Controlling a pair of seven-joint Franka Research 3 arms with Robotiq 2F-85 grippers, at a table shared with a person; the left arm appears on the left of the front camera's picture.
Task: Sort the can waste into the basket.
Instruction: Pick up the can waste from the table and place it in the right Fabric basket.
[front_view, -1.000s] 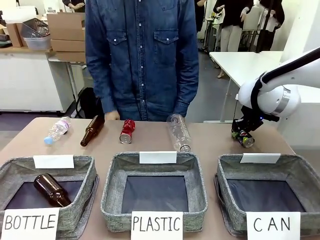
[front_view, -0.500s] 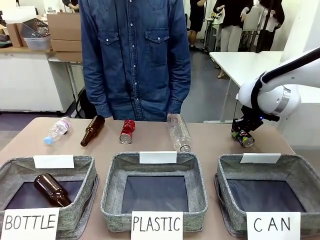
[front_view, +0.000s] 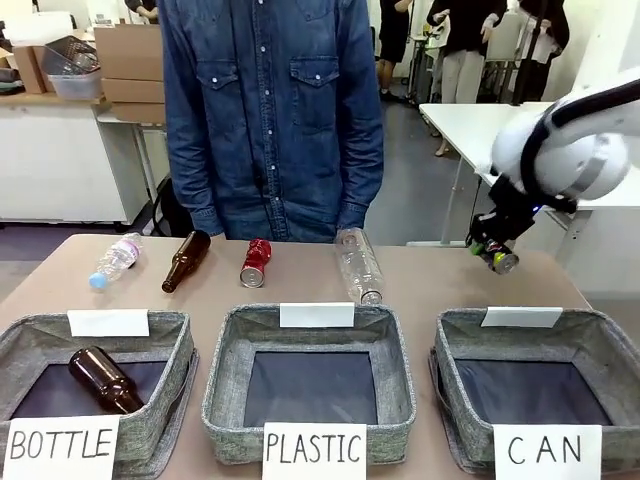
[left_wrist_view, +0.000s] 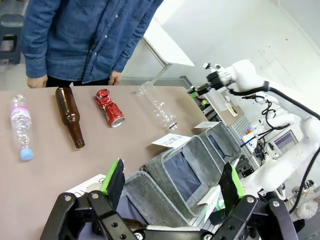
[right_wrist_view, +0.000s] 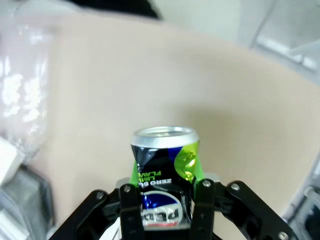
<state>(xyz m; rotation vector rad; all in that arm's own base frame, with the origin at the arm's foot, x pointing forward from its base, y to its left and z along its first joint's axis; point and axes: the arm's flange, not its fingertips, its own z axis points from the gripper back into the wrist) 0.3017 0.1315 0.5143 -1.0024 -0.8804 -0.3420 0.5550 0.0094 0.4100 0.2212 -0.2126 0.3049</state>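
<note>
your right gripper (front_view: 494, 249) is clamped on the dark can (right_wrist_view: 162, 165), held in the air beyond the can basket (front_view: 590, 322); your left gripper (left_wrist_view: 172, 179) gapes wide, holding nothing.

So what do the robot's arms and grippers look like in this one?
The right arm is glossy white with rounded, bulbous joints, and thin black cables run along it. The left gripper and right gripper are black with visible bolts and bright green pads.
</note>
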